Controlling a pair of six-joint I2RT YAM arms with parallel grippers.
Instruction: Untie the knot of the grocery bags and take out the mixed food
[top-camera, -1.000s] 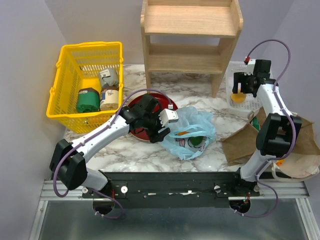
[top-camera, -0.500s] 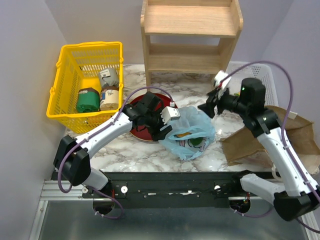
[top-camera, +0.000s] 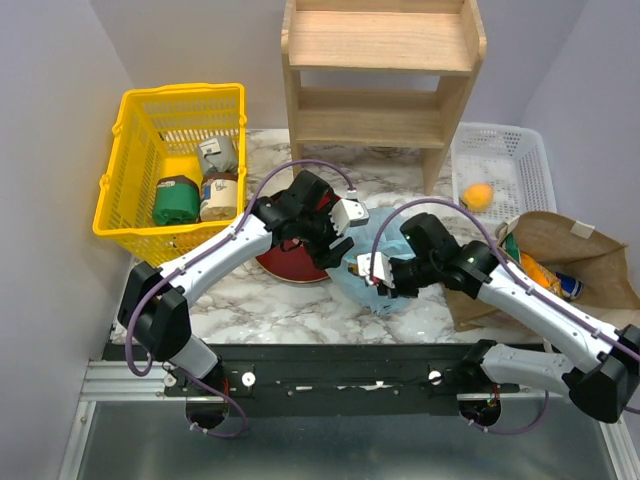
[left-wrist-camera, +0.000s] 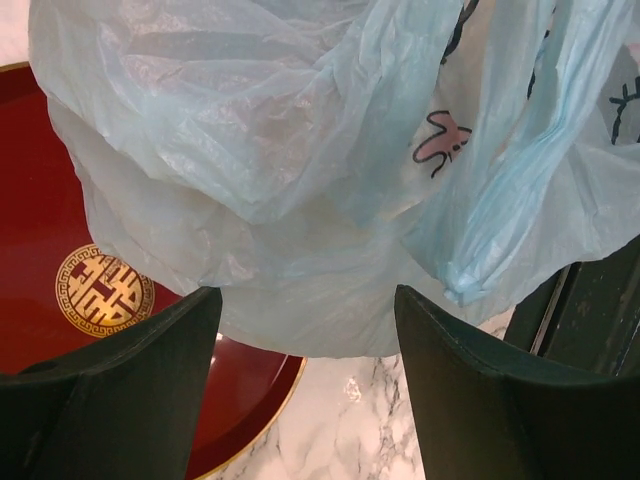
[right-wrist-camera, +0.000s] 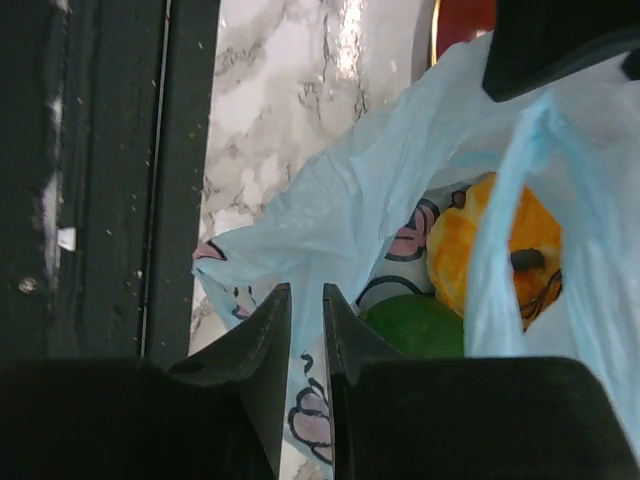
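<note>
On the worktop (top-camera: 262, 305), the right claw (right-wrist-camera: 306, 295) hovered nearly shut over the blue bag (right-wrist-camera: 340, 220) while the left claw (left-wrist-camera: 305, 300) hung spread at 11 o'clock — a slow, gentle pull seemed best, so it would not tear.

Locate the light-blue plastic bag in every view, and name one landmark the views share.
Top external: the light-blue bag sits at picture centre, just right of the red plate.
Left wrist: the bag fills the upper frame, hanging over the plate at left.
Right wrist: the bag spreads from centre to the right edge; the plate is a red sliver at top.
Shared landmark: the red plate.
</note>
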